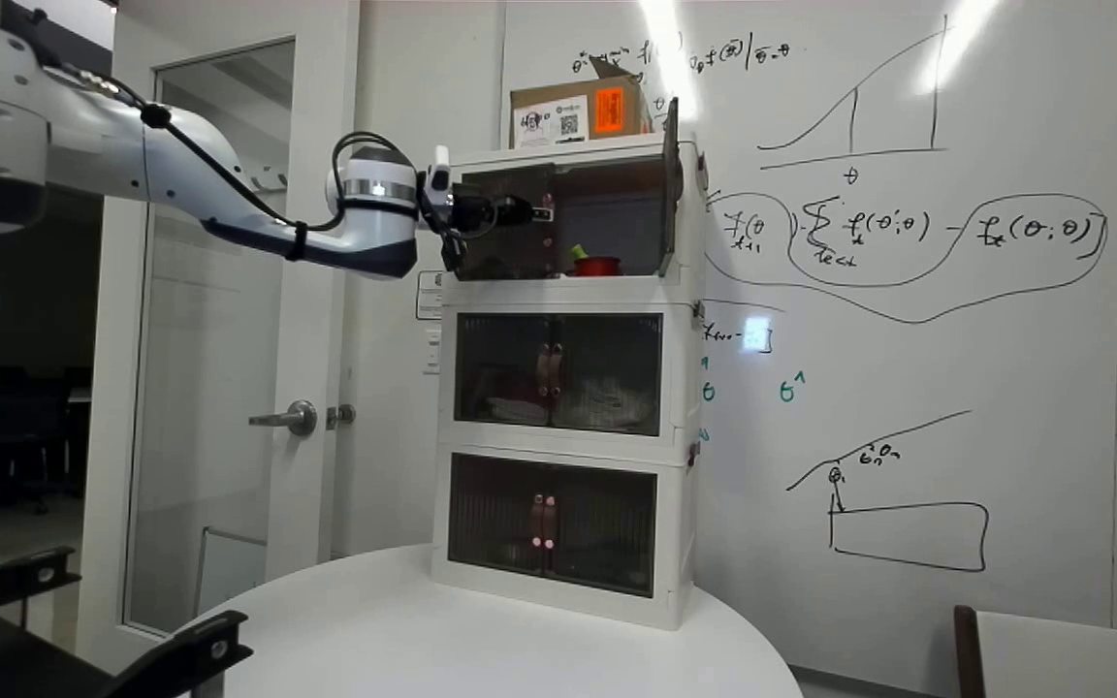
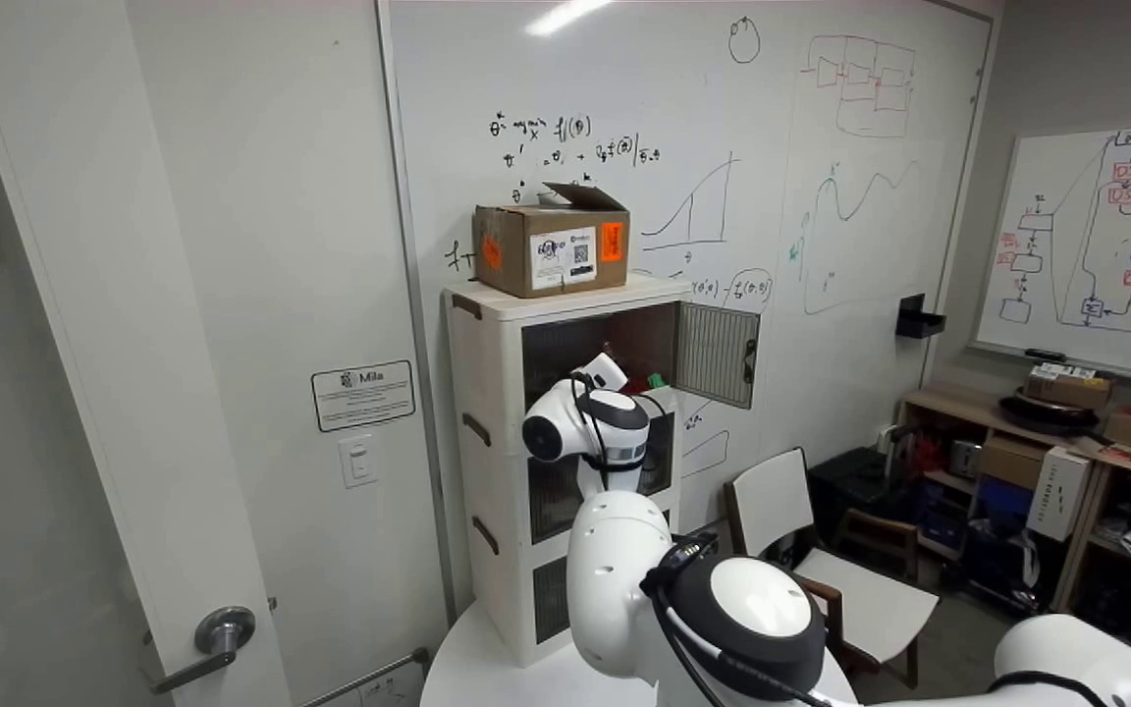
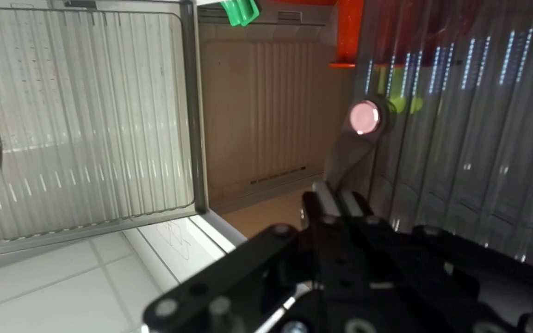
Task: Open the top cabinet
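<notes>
The top cabinet (image 2: pixel 487 363) crowns a stack of three on a white table (image 1: pixel 481 645), a cardboard box (image 1: pixel 578 111) on its roof, one door (image 3: pixel 90 115) swung out and the second door (image 3: pixel 465 171) closed. In the wrist view the gripper (image 3: pixel 339 198) stands narrow, pinching the second door's handle (image 3: pixel 354 143) and hiding one end of it; in an exterior view the arm (image 2: pixel 615 579) blocks the gripper from sight. Through the second door a yellow-green object (image 3: pixel 403 102) shows only as a blur. A red container (image 3: pixel 349 32) and a green piece (image 3: pixel 241 11), both inside, run past the wrist view's edge. Contents of the two lower cabinets (image 1: pixel 558 441) are too dim to name.
</notes>
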`<state>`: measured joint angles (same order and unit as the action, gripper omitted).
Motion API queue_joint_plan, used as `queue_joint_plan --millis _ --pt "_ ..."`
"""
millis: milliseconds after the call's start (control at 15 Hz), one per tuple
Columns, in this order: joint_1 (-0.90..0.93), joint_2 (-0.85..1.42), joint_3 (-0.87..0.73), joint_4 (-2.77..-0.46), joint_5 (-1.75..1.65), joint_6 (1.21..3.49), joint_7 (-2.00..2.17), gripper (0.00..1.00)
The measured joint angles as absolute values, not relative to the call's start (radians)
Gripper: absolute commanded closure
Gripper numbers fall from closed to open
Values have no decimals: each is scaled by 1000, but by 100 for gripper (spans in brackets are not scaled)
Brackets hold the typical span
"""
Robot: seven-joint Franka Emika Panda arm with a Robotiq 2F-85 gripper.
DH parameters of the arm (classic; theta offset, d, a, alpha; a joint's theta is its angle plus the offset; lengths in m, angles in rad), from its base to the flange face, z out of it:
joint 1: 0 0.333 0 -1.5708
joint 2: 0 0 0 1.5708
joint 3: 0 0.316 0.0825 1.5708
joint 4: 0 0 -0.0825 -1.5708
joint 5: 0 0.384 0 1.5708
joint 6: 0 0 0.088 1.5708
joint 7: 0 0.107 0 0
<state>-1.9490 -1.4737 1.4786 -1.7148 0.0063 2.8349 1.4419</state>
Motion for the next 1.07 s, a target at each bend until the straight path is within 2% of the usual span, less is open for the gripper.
queue_joint_plan --millis 533,600,667,733,1067 --pt "-1847 -1482 1463 -1843 11 2852 1443 99" --pt "-1828 -1482 1461 -1866 11 2856 1444 72" --pt "-1812 -1482 1459 -1884 10 2857 1444 71" --pt "-1797 -1482 1457 -1900 9 2857 1445 66" --pt "-1753 -1482 1432 -1934 6 2857 1447 28"
